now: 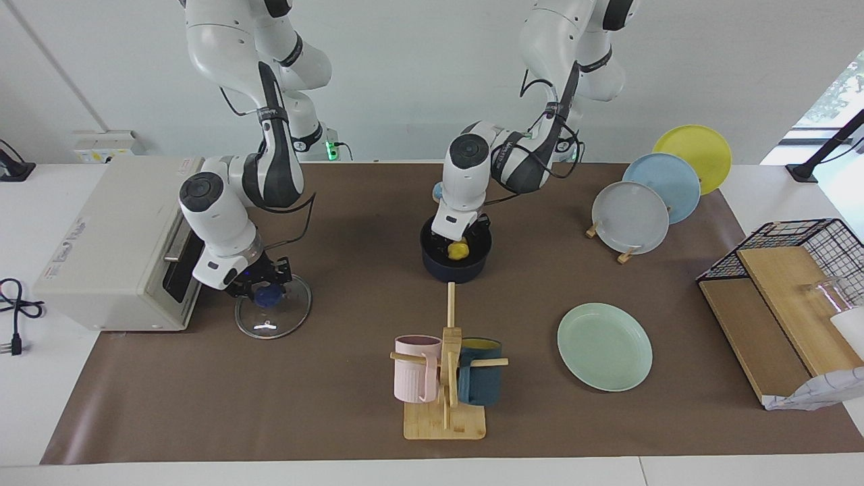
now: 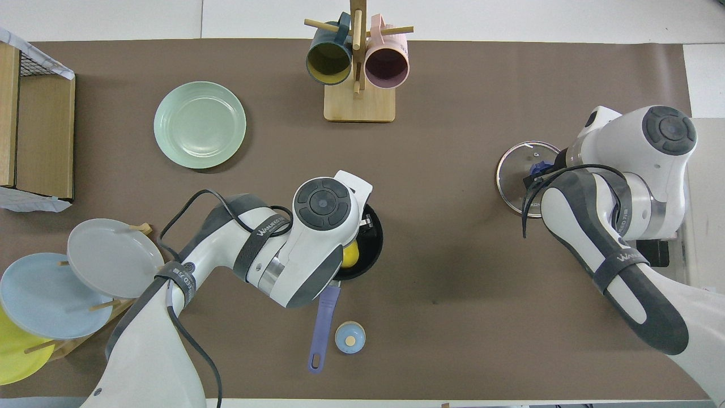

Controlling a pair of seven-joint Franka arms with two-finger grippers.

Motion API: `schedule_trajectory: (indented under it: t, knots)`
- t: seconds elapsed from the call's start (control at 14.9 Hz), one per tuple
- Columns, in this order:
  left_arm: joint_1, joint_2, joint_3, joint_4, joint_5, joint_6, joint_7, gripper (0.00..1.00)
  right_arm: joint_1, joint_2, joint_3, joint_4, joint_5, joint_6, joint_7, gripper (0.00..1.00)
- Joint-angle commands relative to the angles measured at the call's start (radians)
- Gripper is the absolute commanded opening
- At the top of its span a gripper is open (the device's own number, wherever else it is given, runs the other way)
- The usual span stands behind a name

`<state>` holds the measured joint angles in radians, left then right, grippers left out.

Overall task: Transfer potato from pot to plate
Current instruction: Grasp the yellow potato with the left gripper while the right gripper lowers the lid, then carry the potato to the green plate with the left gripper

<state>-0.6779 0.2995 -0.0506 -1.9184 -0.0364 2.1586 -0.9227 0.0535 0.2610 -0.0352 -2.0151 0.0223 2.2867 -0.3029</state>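
- Potato (image 1: 458, 251): you see it inside the pot (image 1: 456, 264); left hand (image 1: 453, 241) is down on it, fingers still open but closing.
- Plate (image 1: 605, 346): bare; lift and transfer remain.
- Right hand (image 1: 264, 289): pinches the glass lid's (image 1: 273, 312) knob.

Left gripper (image 1: 453, 244) fills the pot (image 1: 456, 266) mouth, right on the potato (image 1: 458, 251). Bare mat between pot and plate (image 1: 605, 345). Mug rack (image 1: 445, 378) stands beside the plate, toward the right arm's end, off the direct line. Plate stand (image 1: 628, 219) flanks the pot toward the left arm's end. Right gripper (image 1: 264, 287) sits on the lid (image 1: 273, 308), by the oven (image 1: 118, 243), well apart.
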Motion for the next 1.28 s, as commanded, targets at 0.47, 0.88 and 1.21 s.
schedule_trajectory:
  t: [0.47,0.88,1.21]
  knots:
    - [0.003,-0.089,0.029,0.063,0.003,-0.139,0.030,0.00,-0.014,-0.014,0.014,-0.004,0.034,0.019,-0.025,1.00]
    - [0.219,-0.086,0.032,0.373,-0.005,-0.402,0.306,0.00,0.000,-0.071,0.018,0.175,0.036,-0.282,0.043,1.00]
    - [0.437,0.080,0.026,0.582,-0.007,-0.364,0.660,0.00,-0.001,-0.078,0.017,0.358,0.031,-0.501,0.080,1.00]
